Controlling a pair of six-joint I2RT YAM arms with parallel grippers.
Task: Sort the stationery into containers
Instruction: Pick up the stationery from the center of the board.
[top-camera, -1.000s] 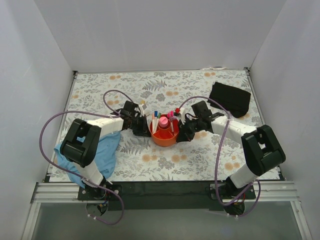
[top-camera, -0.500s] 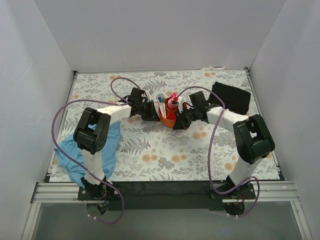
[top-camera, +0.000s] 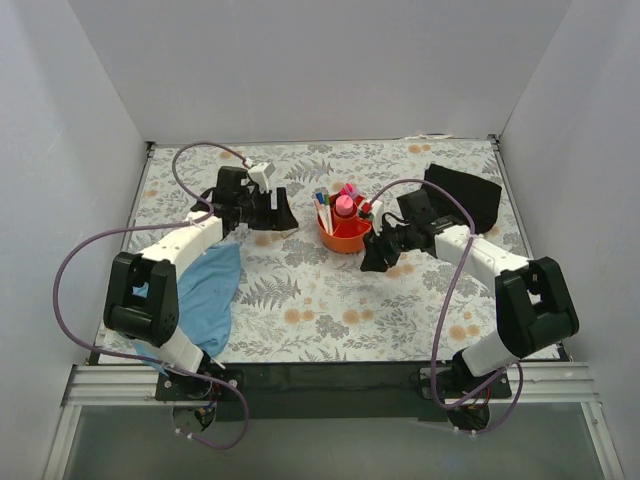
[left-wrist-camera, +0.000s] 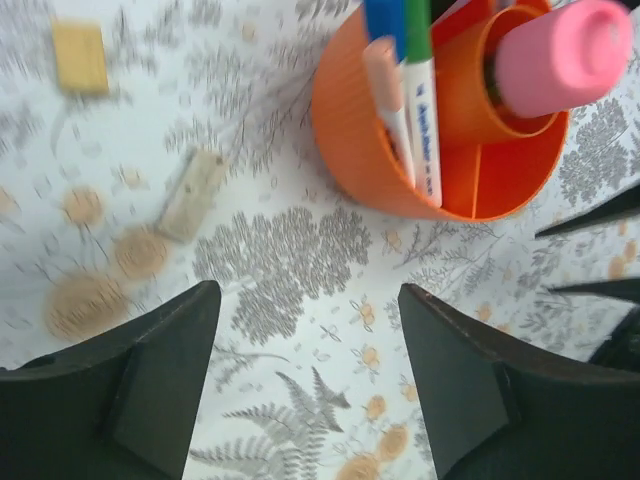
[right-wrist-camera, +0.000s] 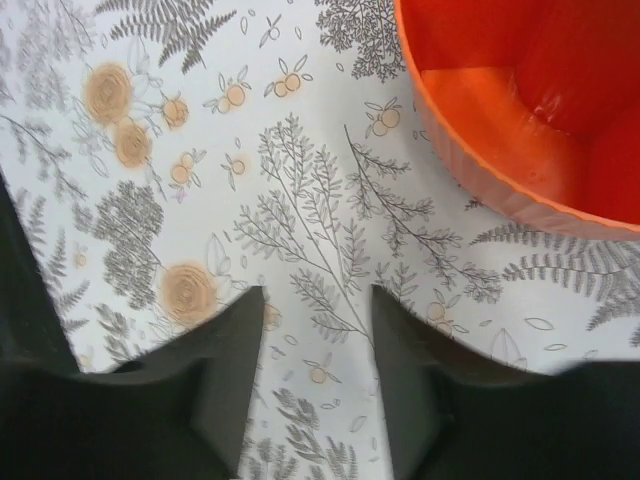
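Since your left pincer (left-wrist-camera: 305, 300) and right pincer (right-wrist-camera: 318, 300) both gape empty, you seem between picks. The orange organizer (left-wrist-camera: 370, 150) sits between the two. A tan block (left-wrist-camera: 192, 195) lies ahead-left of the left pincer, so I'd take that next.

We note the orange organizer (top-camera: 345, 233) now stands farther back on the table (top-camera: 320, 300) than a second ago. The left gripper (top-camera: 283, 216) and right gripper (top-camera: 377, 256), earlier clamped on its sides, are now parted and drawn clear.
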